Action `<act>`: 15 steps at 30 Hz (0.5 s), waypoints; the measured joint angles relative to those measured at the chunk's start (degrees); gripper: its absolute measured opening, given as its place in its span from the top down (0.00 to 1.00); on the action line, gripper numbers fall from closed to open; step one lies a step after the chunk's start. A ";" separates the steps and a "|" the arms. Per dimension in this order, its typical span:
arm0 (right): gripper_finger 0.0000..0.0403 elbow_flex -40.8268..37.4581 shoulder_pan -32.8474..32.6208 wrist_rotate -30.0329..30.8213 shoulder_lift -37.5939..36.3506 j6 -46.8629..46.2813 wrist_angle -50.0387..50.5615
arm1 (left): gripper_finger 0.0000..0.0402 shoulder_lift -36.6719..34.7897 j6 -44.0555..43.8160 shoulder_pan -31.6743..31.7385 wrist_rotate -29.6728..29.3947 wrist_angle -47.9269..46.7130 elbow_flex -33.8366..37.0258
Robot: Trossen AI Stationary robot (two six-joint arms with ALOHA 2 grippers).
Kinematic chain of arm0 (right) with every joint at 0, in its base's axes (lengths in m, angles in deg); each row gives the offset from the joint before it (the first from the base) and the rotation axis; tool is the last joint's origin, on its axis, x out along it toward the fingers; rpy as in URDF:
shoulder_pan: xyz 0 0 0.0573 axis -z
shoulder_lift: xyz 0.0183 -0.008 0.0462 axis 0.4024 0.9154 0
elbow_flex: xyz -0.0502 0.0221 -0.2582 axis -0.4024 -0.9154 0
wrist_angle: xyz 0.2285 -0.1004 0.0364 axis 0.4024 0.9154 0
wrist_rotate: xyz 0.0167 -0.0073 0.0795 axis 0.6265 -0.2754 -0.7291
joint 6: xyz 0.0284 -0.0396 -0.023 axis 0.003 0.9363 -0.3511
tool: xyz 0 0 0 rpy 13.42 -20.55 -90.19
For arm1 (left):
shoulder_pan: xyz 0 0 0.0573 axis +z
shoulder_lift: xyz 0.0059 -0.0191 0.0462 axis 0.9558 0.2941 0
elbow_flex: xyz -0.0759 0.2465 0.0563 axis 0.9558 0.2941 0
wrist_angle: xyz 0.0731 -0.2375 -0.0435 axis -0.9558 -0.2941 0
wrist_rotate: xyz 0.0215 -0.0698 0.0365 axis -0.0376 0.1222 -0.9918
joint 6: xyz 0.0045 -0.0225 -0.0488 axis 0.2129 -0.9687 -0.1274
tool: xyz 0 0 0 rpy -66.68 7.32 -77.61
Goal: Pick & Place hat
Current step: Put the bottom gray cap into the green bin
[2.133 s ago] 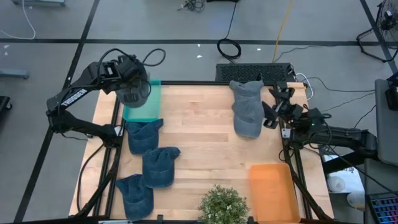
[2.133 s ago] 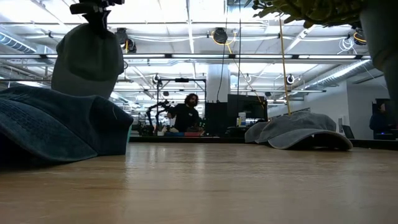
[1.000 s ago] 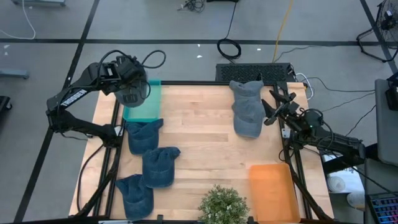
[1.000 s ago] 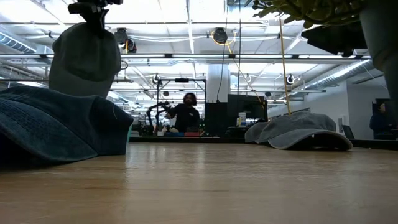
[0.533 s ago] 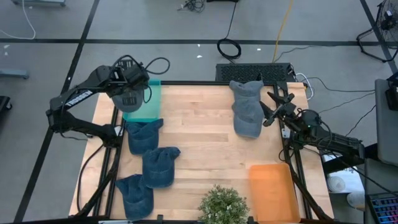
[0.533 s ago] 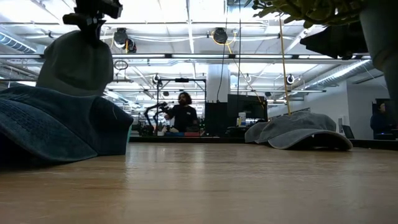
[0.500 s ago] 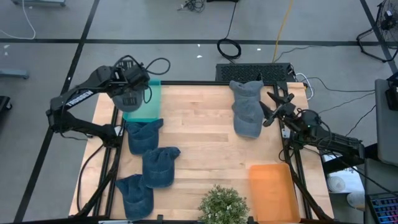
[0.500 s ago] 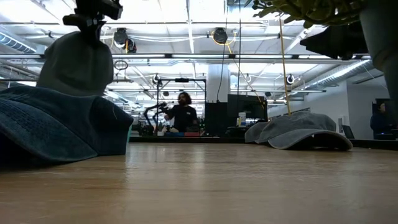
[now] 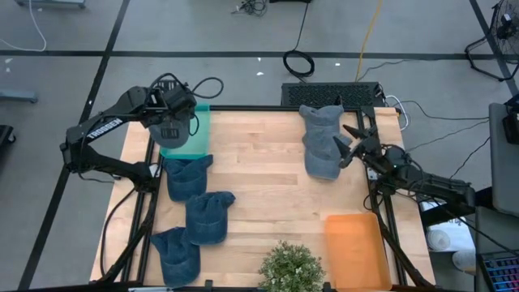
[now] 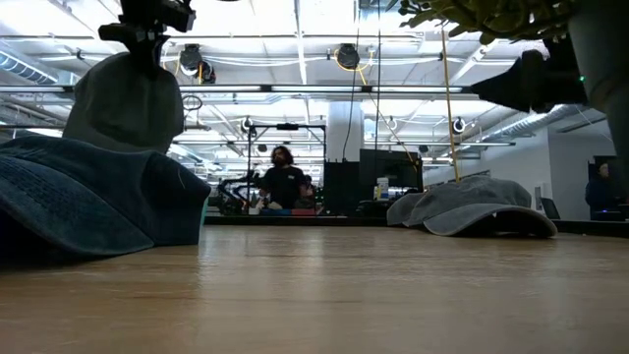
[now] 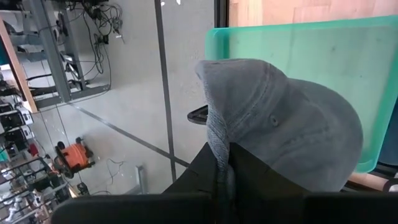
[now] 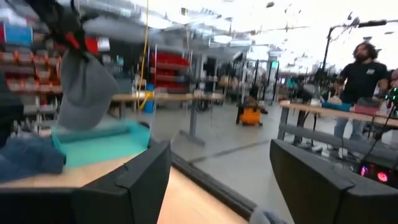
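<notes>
A grey hat (image 9: 169, 135) hangs from my left gripper (image 9: 166, 120), which is shut on it above the teal tray (image 9: 197, 138) at the table's far left corner. In the low view the grey hat (image 10: 123, 98) dangles below the left gripper (image 10: 147, 25). More grey hats (image 9: 322, 142) lie crown up on the far right of the table. My right gripper (image 9: 344, 146) is open and hovers just off their right edge, above the grey hats (image 10: 472, 206) in the low view. Its open fingers (image 12: 142, 180) frame empty air. My left gripper pinches a bunched fold (image 11: 219, 146) at the edge of the grey hat between its two fingers, coming from above and pointing down. The hat hangs clear below the fingers with its crown (image 11: 292, 130) swelling out, over the teal tray (image 11: 348, 56).
Three blue hats (image 9: 188, 177) (image 9: 209, 216) (image 9: 177, 255) lie in a row along the table's left side. An orange tray (image 9: 355, 250) sits at the near right and a potted plant (image 9: 290, 268) at the near edge. A person (image 10: 282, 182) stands in the room beyond.
My left gripper has lowered the hanging grey hat a little, still shut on it above the teal tray. My right gripper has moved toward the grey hats from the table's right, staying open.
</notes>
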 joint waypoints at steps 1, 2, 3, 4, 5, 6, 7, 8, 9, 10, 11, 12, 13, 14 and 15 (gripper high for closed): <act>0.35 -1.86 0.02 0.02 0.20 0.35 -4.35 | 0.94 0.01 -0.02 0.00 -0.04 0.00 0.00; 0.35 -2.91 0.02 0.00 0.06 0.37 -7.56 | 0.94 0.01 -0.02 0.00 -0.15 0.02 0.00; 0.36 -2.51 0.00 0.24 -0.34 0.55 -7.15 | 0.94 0.01 -0.02 0.00 -0.21 0.02 0.00; 0.36 -2.41 0.01 0.11 -0.03 0.44 -6.12 | 0.94 0.01 0.01 0.00 -0.23 0.00 0.00; 0.36 -2.44 0.02 0.01 0.13 0.27 -3.73 | 0.94 0.01 0.19 0.00 -0.25 -0.02 0.00; 0.36 -2.44 0.02 -0.61 0.26 -0.42 -3.59 | 0.94 0.01 0.43 -0.05 -0.22 -0.02 0.00; 0.36 -2.45 0.01 -1.47 0.08 -1.16 -4.16 | 0.94 0.01 0.88 -0.11 -0.05 -0.04 0.00; 0.35 -2.47 0.00 -1.54 -0.10 -1.47 -5.05 | 0.94 0.01 1.45 -0.11 0.28 -0.03 0.00; 0.35 -2.51 0.01 -1.51 -0.05 -1.57 -5.37 | 0.94 0.01 2.18 -0.11 0.51 -0.09 0.00; 0.35 -2.51 0.04 -1.53 0.04 -1.57 -3.84 | 0.94 0.01 2.82 -0.11 0.64 -0.09 0.00; 0.35 -2.51 0.02 -1.54 0.13 -1.57 -3.32 | 0.94 0.01 3.30 -0.11 0.62 -0.10 0.00; 0.35 -2.53 0.00 -1.53 0.11 -1.57 -3.18 | 0.94 0.01 3.72 -0.11 0.61 -0.07 0.00; 0.35 -2.55 0.00 -1.53 0.02 -1.50 -2.66 | 0.94 0.01 4.12 -0.11 0.46 -0.07 0.00; 0.35 -2.55 0.00 -1.42 0.02 -1.46 -2.89 | 0.94 0.01 4.46 -0.11 0.12 -0.09 0.00; 0.35 -2.57 0.00 -1.46 0.04 -1.46 -2.45 | 0.94 0.01 4.94 -0.11 -0.30 -0.08 0.00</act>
